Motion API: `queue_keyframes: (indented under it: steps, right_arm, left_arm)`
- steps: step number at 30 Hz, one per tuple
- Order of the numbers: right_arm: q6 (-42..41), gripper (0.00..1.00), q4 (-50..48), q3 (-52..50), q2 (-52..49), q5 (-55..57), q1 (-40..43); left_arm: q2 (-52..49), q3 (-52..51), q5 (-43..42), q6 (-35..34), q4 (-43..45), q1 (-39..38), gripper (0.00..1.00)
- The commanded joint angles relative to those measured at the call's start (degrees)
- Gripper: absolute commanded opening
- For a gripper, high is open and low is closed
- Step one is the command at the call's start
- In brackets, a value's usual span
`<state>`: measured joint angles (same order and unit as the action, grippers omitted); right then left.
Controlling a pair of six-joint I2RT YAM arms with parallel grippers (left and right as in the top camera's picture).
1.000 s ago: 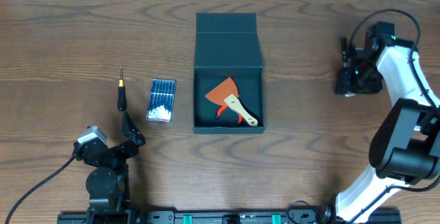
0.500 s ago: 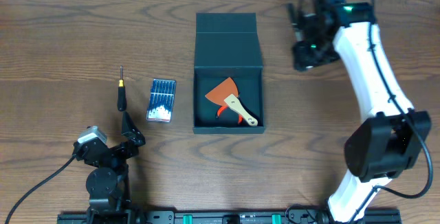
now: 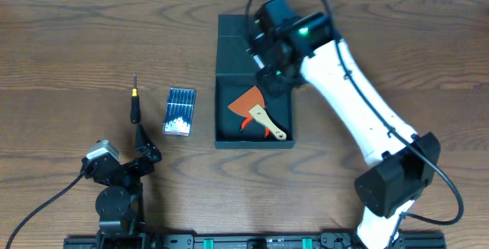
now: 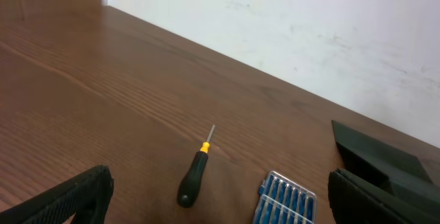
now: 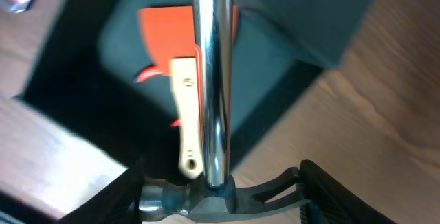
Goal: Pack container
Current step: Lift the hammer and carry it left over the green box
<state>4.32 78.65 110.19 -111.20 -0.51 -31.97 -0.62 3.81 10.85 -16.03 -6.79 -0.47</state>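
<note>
The dark teal container [image 3: 254, 143] stands open at mid-table, its flap lid [image 3: 233, 46] lying back. Inside lies an orange scraper [image 3: 248, 104] with a pale wooden handle, also in the right wrist view [image 5: 165, 28]. My right gripper [image 3: 273, 72] hovers over the container's far right part, shut on the head of a chrome-shafted claw hammer [image 5: 210, 80]; the jaws [image 5: 220, 196] clamp the head. The container [image 5: 309, 25] lies below it. My left gripper [image 3: 141, 153] rests open and empty near the front left; its fingers [image 4: 220, 210] frame the view.
A black-handled screwdriver [image 3: 134, 105] and a small blue case of bits [image 3: 179, 111] lie left of the container; both show in the left wrist view, screwdriver [image 4: 194, 179] and case [image 4: 285, 198]. A white wall runs behind the table.
My right arm has swung from the table's far right side leftward to above the open container, carrying the hammer. The left arm has not moved.
</note>
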Motion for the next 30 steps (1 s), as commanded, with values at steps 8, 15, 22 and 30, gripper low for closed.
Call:
queue_keyframes:
  steps: [8, 15, 22, 30]
  right_arm:
    - [-2.16, 0.28, -0.04, -2.23, 0.39, -0.2, -5.77]
    - [-2.14, 0.27, -4.37, -11.3, 0.39, -0.2, -5.57]
    - [-2.19, 0.28, -9.6, -18.58, 0.39, -0.22, -5.51]
    - [-2.49, 0.28, -12.35, -22.34, 0.39, -0.2, -5.51]
  left_arm:
    - [0.39, -1.7, 0.13, 1.01, -0.39, 0.09, 0.98]
    - [0.39, -1.73, 0.13, 1.01, -0.39, 0.09, 0.99]
    - [0.39, -1.7, 0.13, 0.98, -0.39, 0.09, 0.98]
    - [0.39, -1.7, 0.13, 1.01, -0.39, 0.09, 0.99]
